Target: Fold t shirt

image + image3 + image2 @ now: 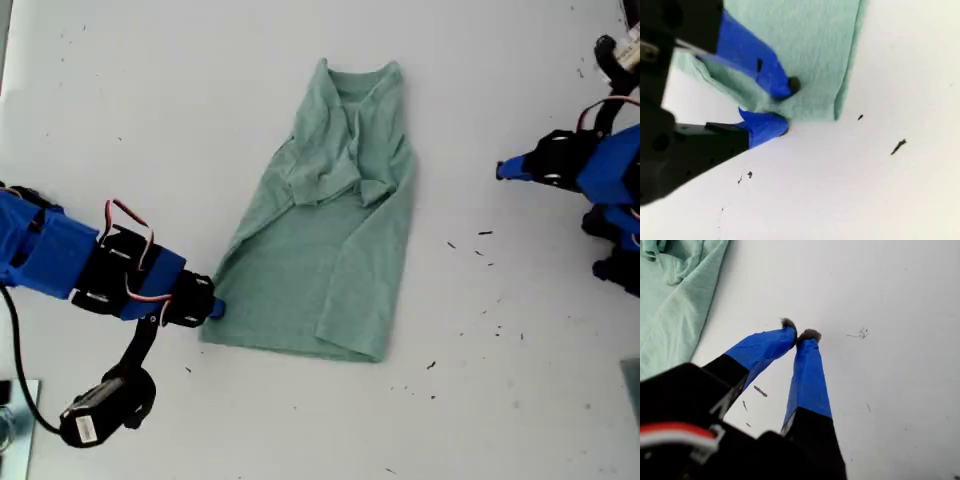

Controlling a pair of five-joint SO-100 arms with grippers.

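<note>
While collar points up — t shirt (330,260) lies lengthwise.

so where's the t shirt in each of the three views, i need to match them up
Exterior view: the t shirt lies mid-table, collar toward the top edge.
First wrist view: only a wrinkled part of it shows, apart from my first gripper.
Second wrist view: its corner is pinched by my second gripper.
Shared landmark: the white table.
</note>
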